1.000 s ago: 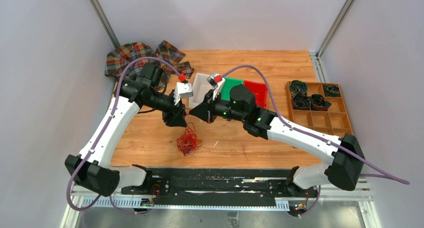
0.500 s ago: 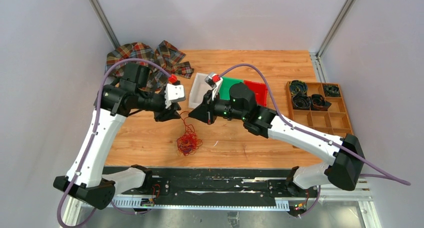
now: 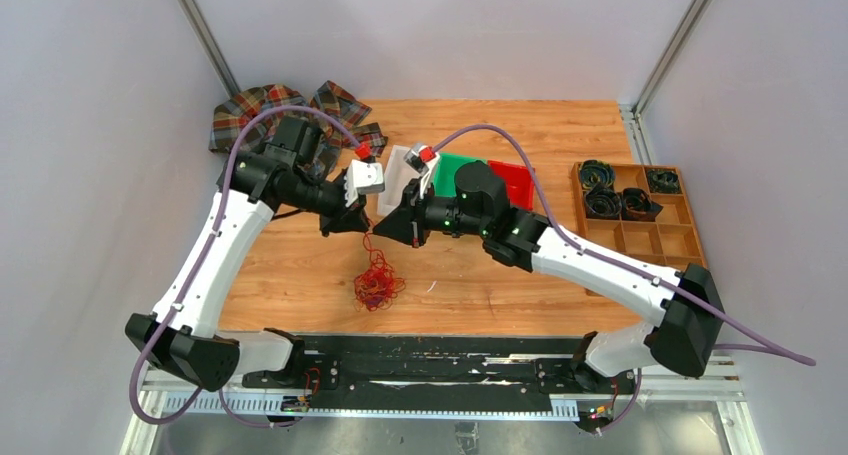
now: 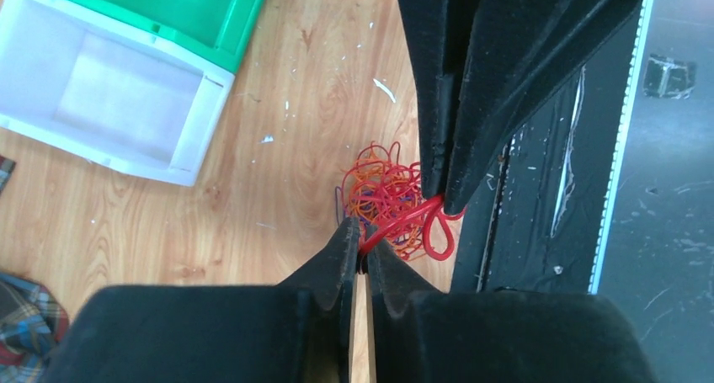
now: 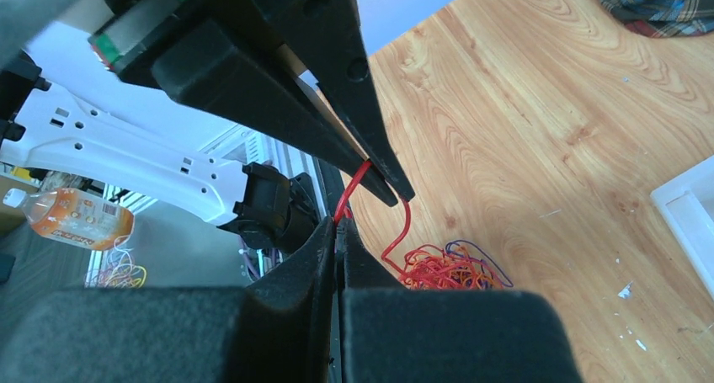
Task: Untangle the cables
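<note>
From above, we see the left gripper (image 3: 358, 229) and right gripper (image 3: 388, 233) tip to tip over the table (image 3: 300, 275), holding up a red strand (image 3: 369, 247) that runs down into the cables (image 3: 377, 285), a small tangle lying just beneath. In the left wrist view, our left jaws are almost closed, pinching that strand (image 4: 402, 223) right beside the right gripper (image 4: 442, 204), we judge in order to draw it out of the knot (image 4: 383, 189) of red, orange and purple loops. In the right wrist view, the right jaws press together on the same strand (image 5: 352, 191).
</note>
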Robot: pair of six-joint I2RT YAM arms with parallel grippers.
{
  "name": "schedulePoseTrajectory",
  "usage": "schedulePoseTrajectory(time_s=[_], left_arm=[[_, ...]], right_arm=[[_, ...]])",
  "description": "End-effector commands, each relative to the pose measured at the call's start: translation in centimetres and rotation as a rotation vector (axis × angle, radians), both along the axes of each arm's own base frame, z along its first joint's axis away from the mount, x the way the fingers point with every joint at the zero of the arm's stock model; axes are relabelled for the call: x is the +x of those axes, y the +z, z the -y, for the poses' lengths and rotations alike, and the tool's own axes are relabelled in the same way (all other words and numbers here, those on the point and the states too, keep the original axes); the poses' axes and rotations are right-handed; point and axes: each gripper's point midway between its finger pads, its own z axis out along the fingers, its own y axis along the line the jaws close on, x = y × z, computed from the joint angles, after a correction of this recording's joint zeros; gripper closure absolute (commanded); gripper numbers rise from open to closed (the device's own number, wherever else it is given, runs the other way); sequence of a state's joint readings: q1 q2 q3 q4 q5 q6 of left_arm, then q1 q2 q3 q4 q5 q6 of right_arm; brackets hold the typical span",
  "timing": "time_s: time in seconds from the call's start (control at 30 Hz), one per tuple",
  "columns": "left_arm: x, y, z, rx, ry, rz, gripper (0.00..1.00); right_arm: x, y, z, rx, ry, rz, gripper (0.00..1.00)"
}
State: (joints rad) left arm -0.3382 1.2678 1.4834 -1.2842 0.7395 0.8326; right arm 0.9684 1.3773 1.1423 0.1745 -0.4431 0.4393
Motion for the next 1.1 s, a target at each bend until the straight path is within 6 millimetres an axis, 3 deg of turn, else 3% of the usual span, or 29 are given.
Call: schedulePoseTrajectory(time_s=[0.0, 0.03, 0.17, 0.3, 0.43, 0.57, 0.9, 1.07], left_arm=[[0.0, 1.4, 0.5, -0.025, 0.006, 0.011, 0.96], [-0.1, 1.8, 0.6, -0.036, 0.01, 0.007, 0.98], [-0.9, 3.6, 0.6, -0.077, 0.018, 0.037, 0.99], [-1.8, 5.3, 0.3, -0.096, -0.003, 0.128, 1.0], [-2.4, 6.3, 0.0, -0.104, -0.042, 0.214, 0.99], [-2.4, 7.6, 0.0, -0.116, -0.051, 0.262, 1.0], [-1.9, 9.8, 0.3, -0.137, -0.056, 0.315, 1.0], [-1.8, 10.3, 0.4, -0.14, -0.06, 0.333, 1.0]], right_arm=[[0.6, 1.1, -0.3, 0.035, 0.0, -0.018, 0.97], [0.9, 0.9, -0.3, 0.034, -0.012, -0.027, 0.9], [2.4, 0.6, 0.6, 0.058, -0.084, -0.036, 0.48], [4.1, 0.3, 2.3, 0.097, -0.145, -0.076, 0.28], [5.5, 0.6, 3.6, 0.152, -0.167, -0.113, 0.25], [5.6, 1.4, 2.9, 0.165, -0.122, -0.099, 0.25], [2.7, 1.9, -0.8, 0.165, 0.009, -0.067, 0.23], [1.9, 1.8, -1.7, 0.176, 0.038, -0.073, 0.23]])
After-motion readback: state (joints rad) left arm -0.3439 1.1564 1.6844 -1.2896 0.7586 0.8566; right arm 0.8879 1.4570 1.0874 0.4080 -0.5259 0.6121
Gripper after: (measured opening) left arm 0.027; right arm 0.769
